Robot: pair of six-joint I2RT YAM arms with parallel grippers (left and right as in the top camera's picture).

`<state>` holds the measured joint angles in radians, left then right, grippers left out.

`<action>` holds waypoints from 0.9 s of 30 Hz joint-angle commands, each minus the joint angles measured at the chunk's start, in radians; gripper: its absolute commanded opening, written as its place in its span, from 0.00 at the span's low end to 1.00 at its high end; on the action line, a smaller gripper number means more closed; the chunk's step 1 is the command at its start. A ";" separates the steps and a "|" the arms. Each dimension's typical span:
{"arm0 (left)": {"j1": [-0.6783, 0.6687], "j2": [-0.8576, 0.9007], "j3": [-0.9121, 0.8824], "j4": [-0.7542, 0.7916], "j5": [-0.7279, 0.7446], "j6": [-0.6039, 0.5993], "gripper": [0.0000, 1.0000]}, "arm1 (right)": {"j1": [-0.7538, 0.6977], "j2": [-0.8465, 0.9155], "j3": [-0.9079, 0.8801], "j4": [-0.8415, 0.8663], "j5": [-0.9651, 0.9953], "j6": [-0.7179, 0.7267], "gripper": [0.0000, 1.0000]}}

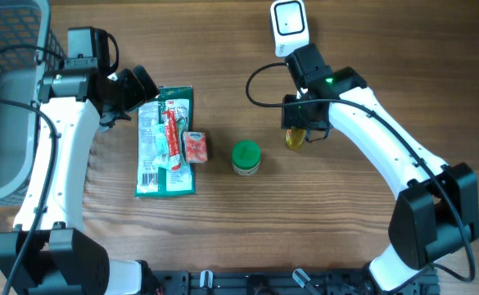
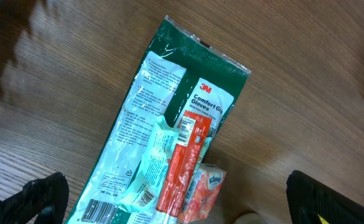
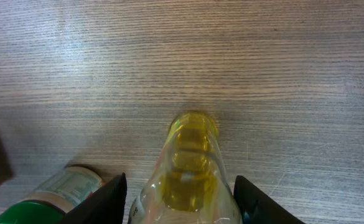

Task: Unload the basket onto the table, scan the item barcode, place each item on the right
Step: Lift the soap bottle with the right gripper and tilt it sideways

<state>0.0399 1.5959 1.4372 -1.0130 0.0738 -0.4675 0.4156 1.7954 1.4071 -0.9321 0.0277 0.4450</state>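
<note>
Yellow liquid is showing through the clear bottle (image 3: 188,171), and you are looking at it sitting squarely between your right fingers (image 3: 110,202), its narrow end pointing away from the wrist. One finger is standing close on each side of the bottle. Whether they are already pressing on it, you cannot tell. From overhead the bottle is sitting on the bench (image 1: 223,246) just below the white scanner (image 1: 289,23) and to the right of one green-lidded jar (image 1: 246,156).

Your left fingers (image 2: 42,199) are hanging spread wide and released over the pile at the left. You are seeing one green glove packet (image 2: 169,81) there. One pale teal packet (image 2: 160,149), one red tube (image 2: 182,165) and one orange tissue pack (image 2: 203,186) are lying on it. One grey basket (image 1: 2,98) is standing at the bench's left edge.
</note>
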 commanded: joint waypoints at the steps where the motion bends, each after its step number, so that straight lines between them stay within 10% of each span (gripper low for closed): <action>1: 0.004 0.000 0.003 0.000 0.004 0.019 1.00 | -0.003 0.012 -0.010 -0.007 0.017 -0.001 0.53; 6: 0.004 0.000 0.003 0.000 0.004 0.019 1.00 | -0.126 -0.066 0.127 -0.177 -0.104 -0.066 0.31; 14: 0.004 0.000 0.003 0.000 0.004 0.019 1.00 | -0.411 -0.207 0.126 -0.281 -1.285 -0.465 0.29; 20: 0.004 0.000 0.003 0.000 0.004 0.019 1.00 | -0.369 -0.210 0.124 -0.675 -1.290 -0.926 0.33; 27: 0.004 0.000 0.003 0.000 0.004 0.019 1.00 | -0.353 -0.282 0.061 -0.677 -1.285 -0.938 0.27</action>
<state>0.0399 1.5959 1.4372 -1.0130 0.0738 -0.4675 0.0452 1.5745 1.4948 -1.6054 -1.1889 -0.4530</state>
